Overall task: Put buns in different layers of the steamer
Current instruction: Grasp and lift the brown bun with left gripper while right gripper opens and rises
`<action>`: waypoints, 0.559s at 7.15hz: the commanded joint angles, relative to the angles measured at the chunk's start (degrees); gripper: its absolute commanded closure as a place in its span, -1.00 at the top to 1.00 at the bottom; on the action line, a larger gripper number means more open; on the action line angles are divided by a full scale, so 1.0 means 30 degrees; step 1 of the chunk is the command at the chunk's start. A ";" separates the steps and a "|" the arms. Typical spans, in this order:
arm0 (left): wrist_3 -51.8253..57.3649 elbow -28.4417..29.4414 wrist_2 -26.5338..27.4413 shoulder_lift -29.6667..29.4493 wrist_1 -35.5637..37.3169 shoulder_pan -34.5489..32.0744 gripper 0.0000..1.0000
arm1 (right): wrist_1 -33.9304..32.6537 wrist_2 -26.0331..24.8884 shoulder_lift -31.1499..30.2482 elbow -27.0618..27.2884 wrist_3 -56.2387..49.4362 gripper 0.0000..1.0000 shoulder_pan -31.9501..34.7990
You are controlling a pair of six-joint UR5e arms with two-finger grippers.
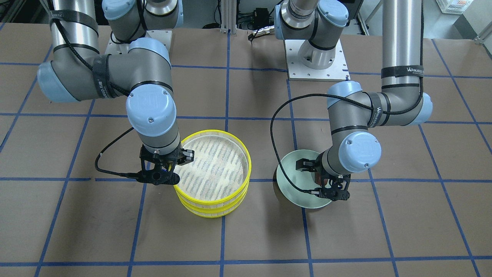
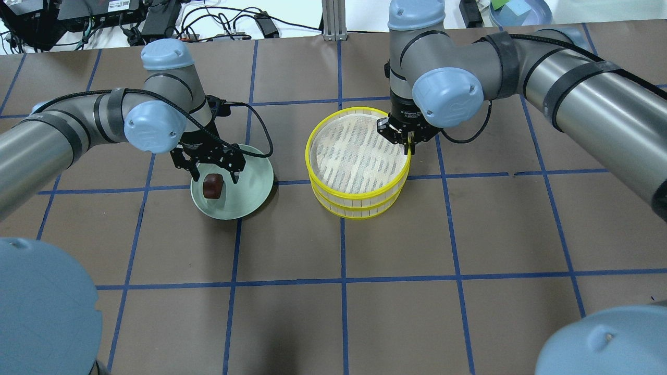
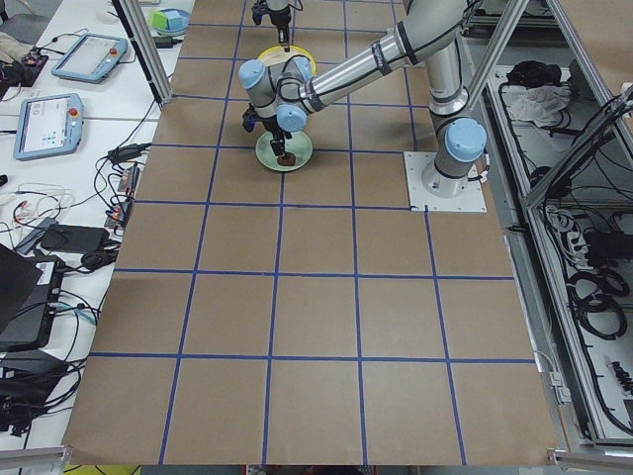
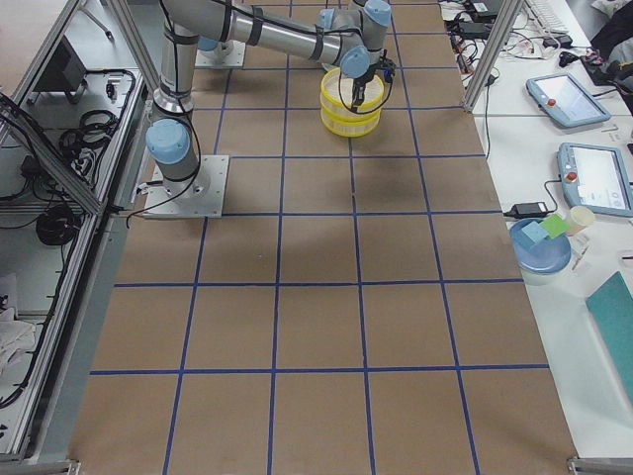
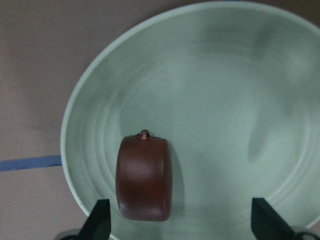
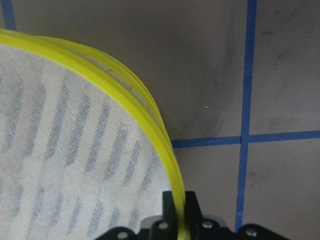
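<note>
Brown bun (image 2: 212, 186) sits on the pale green plate (image 2: 252, 179), off-centre and near the rim. You won't find the cream bun in any view. It may be in the lower tray, but that is hidden, so can't tell.

The steamer (image 2: 354, 156) has both trays stacked and stands on the table (image 2: 469, 234) beside the plate, not touching it. The top tray (image 6: 75, 150) has a bare striped floor with nothing in it.

Left gripper (image 2: 214, 176) hangs right over the brown bun, fingers spread wide. In the wrist view the bun lies close to one finger and well away from the other, and no contact shows.

Right gripper (image 2: 406, 148) is at the steamer edge away from the plate. Its fingers are pinched narrow on the yellow rim (image 6: 145, 112) of the top tray, and the wrist view shows the rim running between them.

Step, as I judge it: brown bun pick is about to start, with the top tray gripped and ready to lift.

Next move:
- **Left:** drop it, and either shift sideways to centre the bun or accept that closing will drag it across the plate. Squeeze lightly, since the bun looks soft.
- **Right:** if you want the lower layer open, lift straight up and keep the tray level. A one-sided rim pinch can tip it.

Which layer the brown bun goes in depends on where the cream one is, so check that first.
</note>
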 commanded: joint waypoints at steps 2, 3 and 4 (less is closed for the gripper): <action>0.0101 0.0000 0.0254 -0.0483 0.0026 0.0000 0.92 | -0.0202 0.0064 0.0268 0.0027 0.0142 -1.00 0.0012; 0.0102 0.0000 0.0225 -0.0571 0.0026 0.0000 0.80 | -0.0290 0.0064 0.0298 0.0027 0.0142 -1.00 0.0041; 0.0537 0.0029 0.0254 -0.0630 0.0055 0.0000 0.34 | -0.0291 0.0035 0.0298 0.0027 0.0142 -1.00 0.0041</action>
